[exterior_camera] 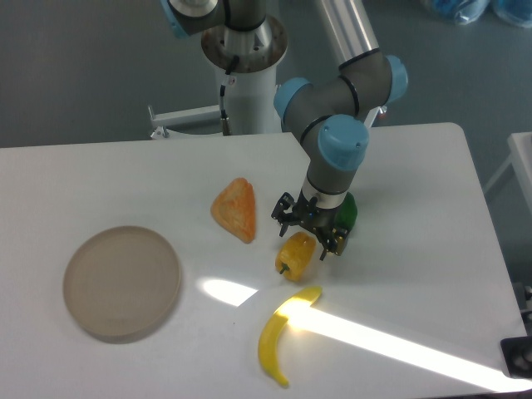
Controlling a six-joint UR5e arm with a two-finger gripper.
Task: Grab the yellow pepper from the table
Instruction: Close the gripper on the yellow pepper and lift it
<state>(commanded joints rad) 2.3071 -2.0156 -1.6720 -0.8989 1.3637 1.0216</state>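
Above the yellow pepper (295, 253), the gripper (308, 231) hangs with its fingers spread apart, grasping nothing.
The pepper lies on the table (416, 208), between an orange wedge (235, 209) and a banana (281, 332); a green pepper (346, 212) sits just behind the gripper. The round beige plate (122, 281) at left holds nothing.

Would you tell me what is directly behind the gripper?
A green pepper sits behind the gripper, only its right side showing; the wrist covers the rest. The yellow pepper lies in front, below the fingers.
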